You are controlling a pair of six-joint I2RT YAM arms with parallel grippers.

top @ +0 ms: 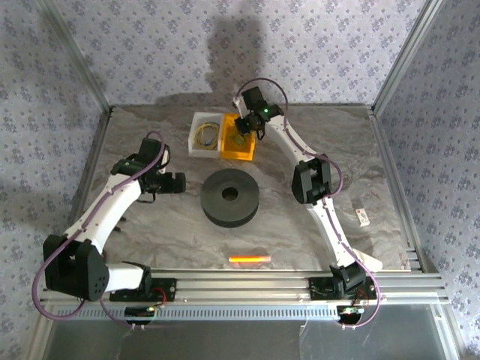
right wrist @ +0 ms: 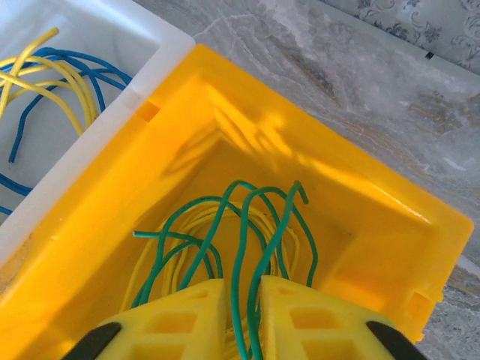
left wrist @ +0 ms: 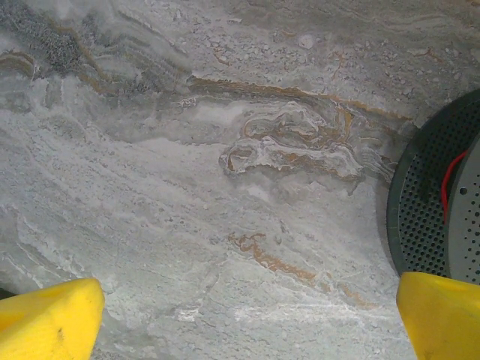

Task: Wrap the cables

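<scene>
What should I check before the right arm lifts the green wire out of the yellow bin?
1. Green wire between the fingers of the right gripper: ok, strands run through the narrow gap.
2. Every green strand caught: cannot tell, the lower ends are hidden.
3. Green wire free of the yellow wire beneath it: cannot tell, they overlap.
4. Loops inside the walls of the yellow bin: ok, none hangs over the rim.
5. Left gripper open and holding nothing: ok, it is above bare table.
6. Spool lying flat between the arms: ok.
</scene>
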